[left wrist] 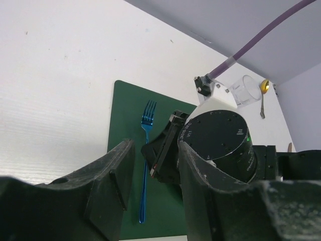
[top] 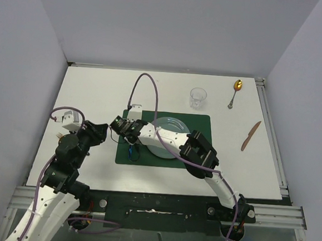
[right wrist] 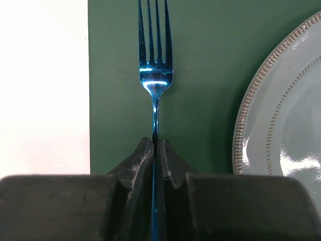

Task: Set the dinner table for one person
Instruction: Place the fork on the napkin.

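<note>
Right gripper (right wrist: pixel 154 145) clamps shiny blue metal fork (right wrist: pixel 155 80)
Over the dark green rectangular placemat (top: pixel 200 126), centre frame; left gripper (left wrist: pixel 153 150) gapes

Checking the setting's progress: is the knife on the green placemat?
No, the brown knife lies on the bare dinner table, well right of the placemat.

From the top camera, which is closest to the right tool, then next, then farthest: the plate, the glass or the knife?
1. Plate, on the mat beside the right tool.
2. Glass, behind the mat.
3. Knife, far right.
</note>
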